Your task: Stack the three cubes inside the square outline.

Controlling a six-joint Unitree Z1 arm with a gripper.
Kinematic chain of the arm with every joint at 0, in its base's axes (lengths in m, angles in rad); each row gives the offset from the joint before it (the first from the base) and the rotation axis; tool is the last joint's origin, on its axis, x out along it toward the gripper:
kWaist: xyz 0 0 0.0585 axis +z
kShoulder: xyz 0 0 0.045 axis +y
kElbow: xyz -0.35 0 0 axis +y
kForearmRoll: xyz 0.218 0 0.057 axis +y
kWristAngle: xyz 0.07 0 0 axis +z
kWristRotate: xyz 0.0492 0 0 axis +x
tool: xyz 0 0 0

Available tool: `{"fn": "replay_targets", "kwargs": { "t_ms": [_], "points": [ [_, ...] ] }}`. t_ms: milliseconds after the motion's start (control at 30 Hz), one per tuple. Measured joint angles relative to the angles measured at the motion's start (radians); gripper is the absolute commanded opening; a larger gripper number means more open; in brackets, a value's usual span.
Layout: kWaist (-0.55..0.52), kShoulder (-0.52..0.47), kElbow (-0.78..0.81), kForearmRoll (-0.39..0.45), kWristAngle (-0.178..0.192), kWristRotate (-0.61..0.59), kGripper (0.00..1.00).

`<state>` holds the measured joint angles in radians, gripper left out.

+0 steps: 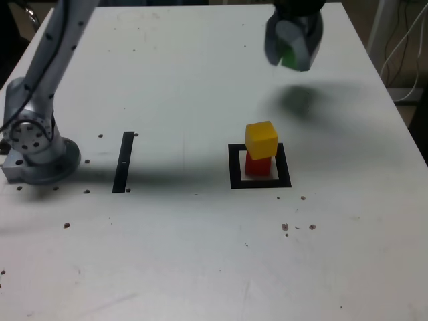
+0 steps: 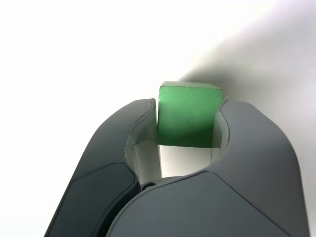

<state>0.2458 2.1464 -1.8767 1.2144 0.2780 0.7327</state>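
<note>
Wrist view: your grey end effector [image 2: 190, 126] is clamped on the small matte green cube [image 2: 189, 114], jaws snug on two opposite faces. You're on the last step. The matte yellow cube [image 1: 261, 139] sits skewed on the red cube [image 1: 257, 164] inside the thick black square outline [image 1: 234, 167], below and nearer the camera than the end effector. Next calls for centring above the yellow top, then lowering gently. White desk [image 1: 187, 80] is open around; its far edge is close behind the end effector.

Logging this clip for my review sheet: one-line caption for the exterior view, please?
Grey robot hand carries a small green cube above the white table; yellow cube sits on red cube inside the black square outline.
</note>
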Motion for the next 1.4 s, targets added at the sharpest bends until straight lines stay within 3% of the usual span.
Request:
{"fn": "replay_targets", "kwargs": {
  "t_ms": [200,567,767,1100,1400],
  "points": [
    [-0.114,-0.142,0.180,0.086,-0.005,-0.120,0.28],
    [-0.256,-0.401,0.146,0.192,-0.030,-0.253,0.28],
    [-0.332,-0.393,0.138,0.206,-0.057,-0.320,0.27],
    [-0.495,-0.364,0.129,0.231,-0.071,-0.474,0.27],
    [-0.526,-0.291,0.140,0.228,-0.070,-0.525,0.27]
  ]
}}
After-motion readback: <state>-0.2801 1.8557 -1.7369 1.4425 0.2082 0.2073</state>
